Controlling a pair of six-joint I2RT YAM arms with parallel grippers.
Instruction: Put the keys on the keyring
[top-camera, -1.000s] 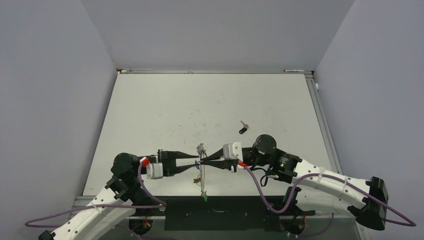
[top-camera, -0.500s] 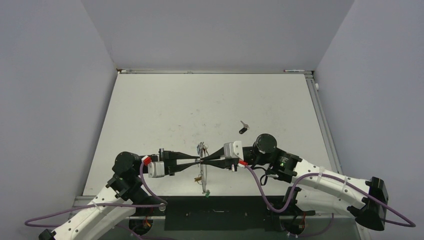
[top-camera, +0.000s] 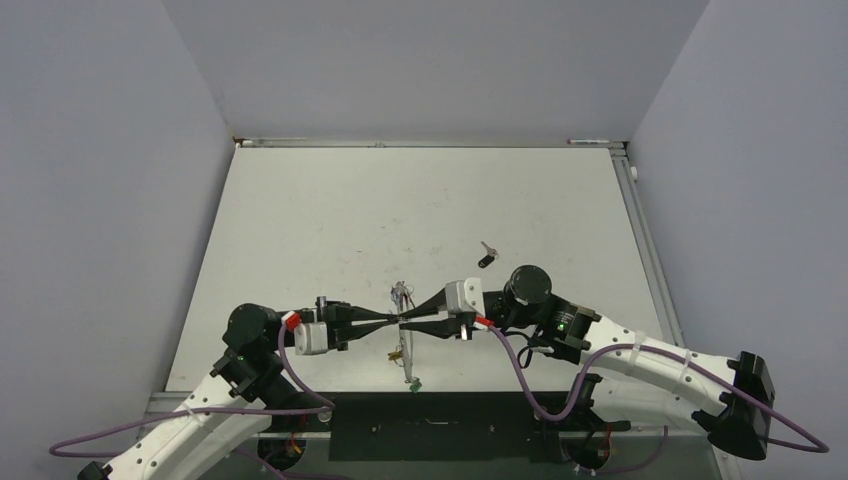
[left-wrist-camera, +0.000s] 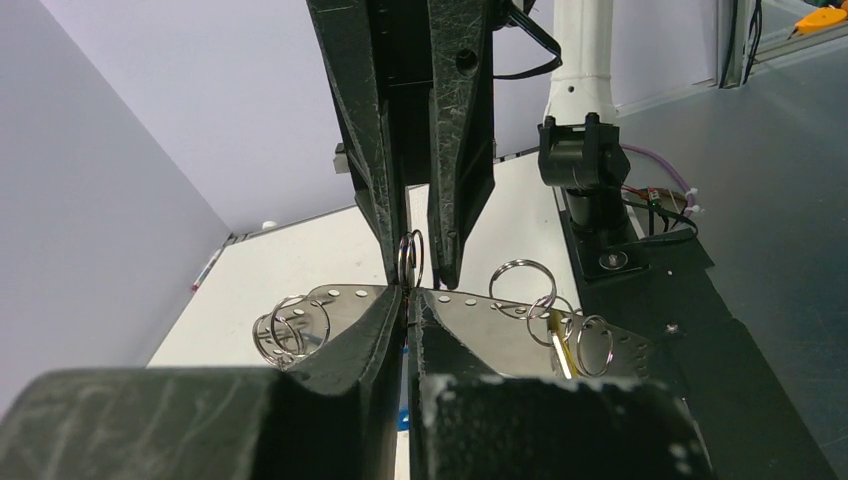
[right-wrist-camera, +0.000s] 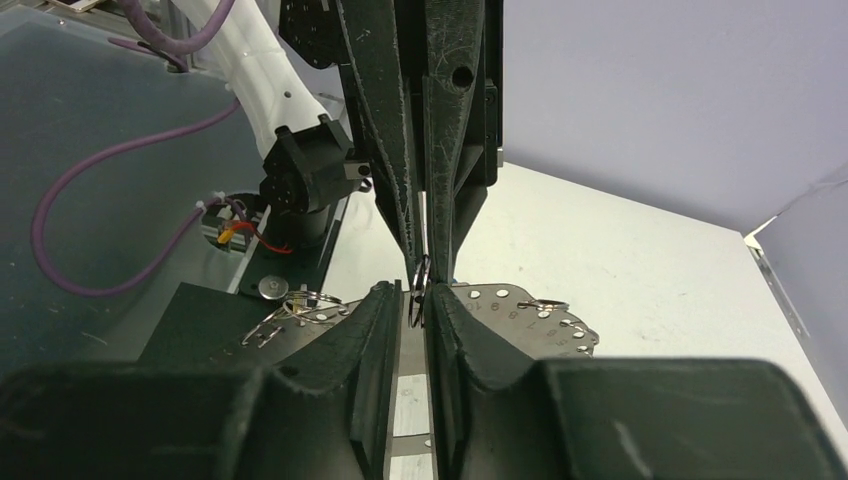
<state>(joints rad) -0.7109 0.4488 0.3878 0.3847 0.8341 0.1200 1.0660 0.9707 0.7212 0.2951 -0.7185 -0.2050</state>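
Observation:
The keyring (left-wrist-camera: 500, 312) is a flat grey metal piece with rows of holes that carries several small split rings, and it is held upright above the table (top-camera: 404, 340). My left gripper (left-wrist-camera: 408, 296) is shut on its edge. My right gripper (right-wrist-camera: 414, 296) faces it tip to tip. Its jaws stand a narrow gap apart around one small split ring (right-wrist-camera: 418, 285), which also shows in the left wrist view (left-wrist-camera: 411, 258). A yellow key (left-wrist-camera: 560, 350) and a green tag (top-camera: 412, 384) hang from the keyring. A black-headed key (top-camera: 486, 257) lies loose on the table.
The white table (top-camera: 330, 220) has grey walls at the back and on both sides. A black base strip (top-camera: 430, 410) with cables runs along the near edge under the hanging keys. The right arm's base post (left-wrist-camera: 585, 160) stands close by.
My left jaws have closed in on the keyring. Both grippers and the keyring have stayed in about the same place. The black key has not moved.

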